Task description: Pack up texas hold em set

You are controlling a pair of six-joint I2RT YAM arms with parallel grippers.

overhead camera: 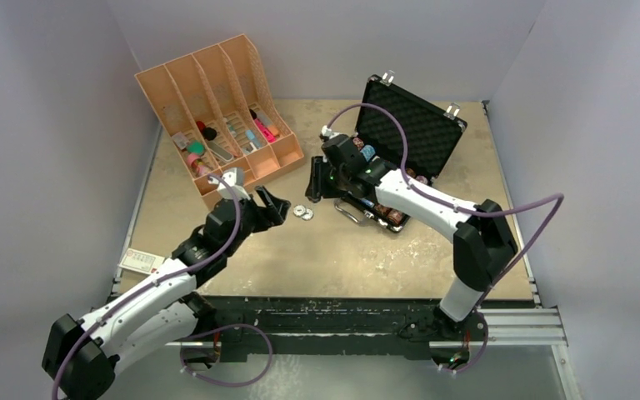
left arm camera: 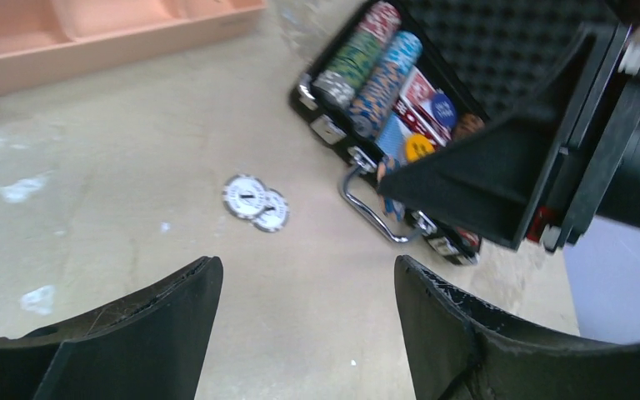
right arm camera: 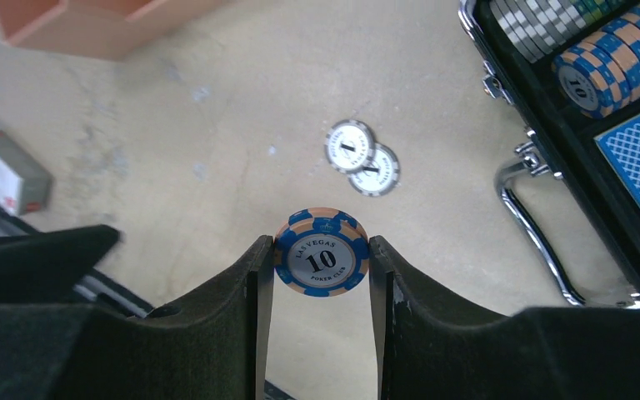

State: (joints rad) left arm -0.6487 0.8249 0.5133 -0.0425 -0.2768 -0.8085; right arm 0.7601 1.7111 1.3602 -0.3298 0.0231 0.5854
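The black briefcase (overhead camera: 417, 133) stands open at the back right, its foam lid up, with rows of striped chips (left arm camera: 383, 79), card decks and a yellow button (left arm camera: 419, 147) inside. Its silver handle (right arm camera: 533, 233) faces the table middle. My right gripper (right arm camera: 321, 254) is shut on a blue and orange "10" chip (right arm camera: 321, 252), held above the table left of the case. Two white and grey chips (overhead camera: 303, 213) lie overlapping on the table; they also show in the left wrist view (left arm camera: 255, 202) and the right wrist view (right arm camera: 362, 157). My left gripper (left arm camera: 308, 275) is open and empty, just left of them.
The orange slotted desk organiser (overhead camera: 217, 117) with small items stands at the back left. A small white box (overhead camera: 142, 262) lies at the table's left near edge. Grey walls close in on three sides.
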